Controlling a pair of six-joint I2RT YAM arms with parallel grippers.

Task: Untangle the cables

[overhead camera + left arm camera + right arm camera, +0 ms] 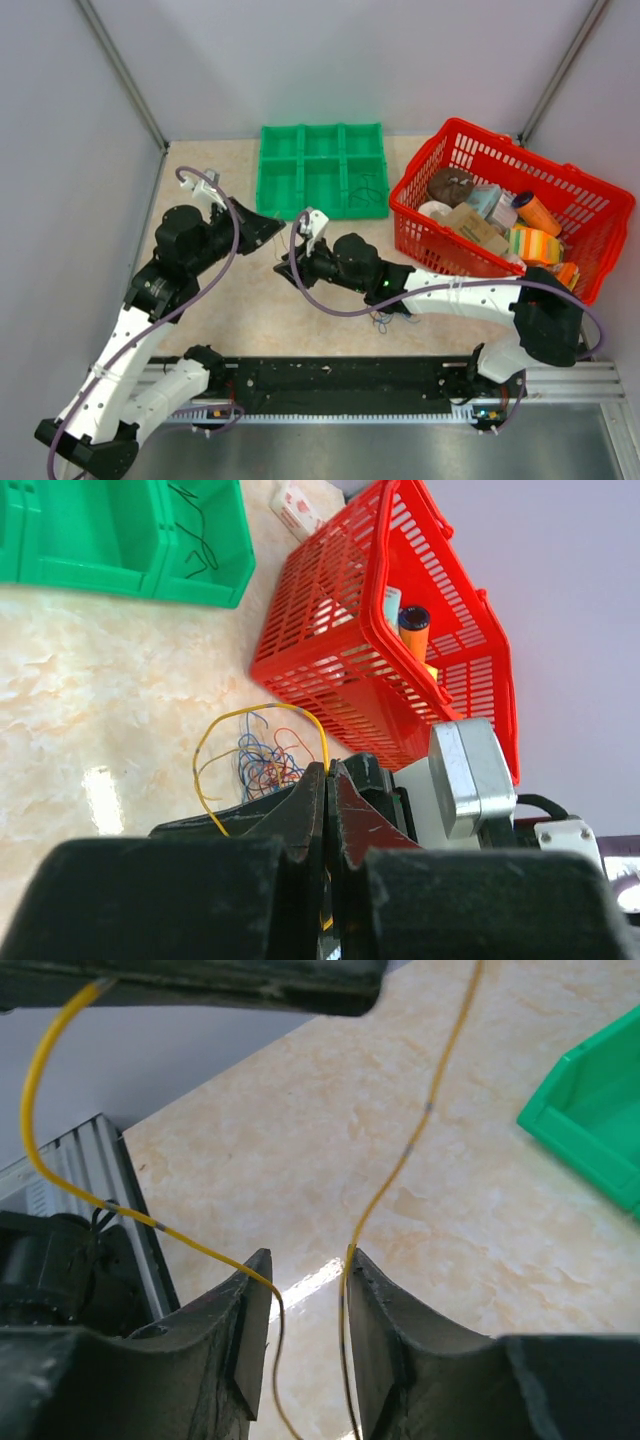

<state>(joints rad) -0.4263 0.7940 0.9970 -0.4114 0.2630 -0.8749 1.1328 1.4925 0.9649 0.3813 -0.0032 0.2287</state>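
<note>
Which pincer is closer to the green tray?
Left. The left pincer, pinching the yellow cable, is just off the near-left corner of the green tray; the right pincer is farther back from it.

Premises: a robotics laboratory test cell. Evidence: plain grey panel walls (60,200) on metal frame posts (120,72) enclose a marble-pattern table (250,300). Two robot arms, left (130,340) and right (470,297), are bolted to an aluminium rail (595,382). A green sorting tray (320,127) and a red basket (415,240) of mixed goods stand on the table.

black left gripper (328,772), jaws pressed together, pinches a thin yellow wire (262,709) arching over a tangle of blue, orange, red wires (265,762).
</note>
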